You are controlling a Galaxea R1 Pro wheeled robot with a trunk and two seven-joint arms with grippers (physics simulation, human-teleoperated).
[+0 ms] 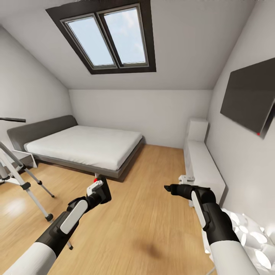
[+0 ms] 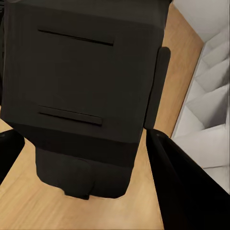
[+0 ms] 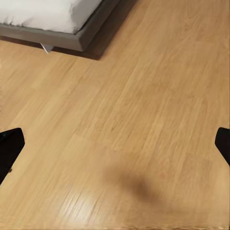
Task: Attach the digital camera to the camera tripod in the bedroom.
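White upper arms — black forearms, white oval inlays — black end effectors.

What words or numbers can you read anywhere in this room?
None: no words or numbers show.
The digital camera in the left gripper shows plain black faces.
The dark wall panel is blank, with just a tiny red dot.
The camera tripod has no label.
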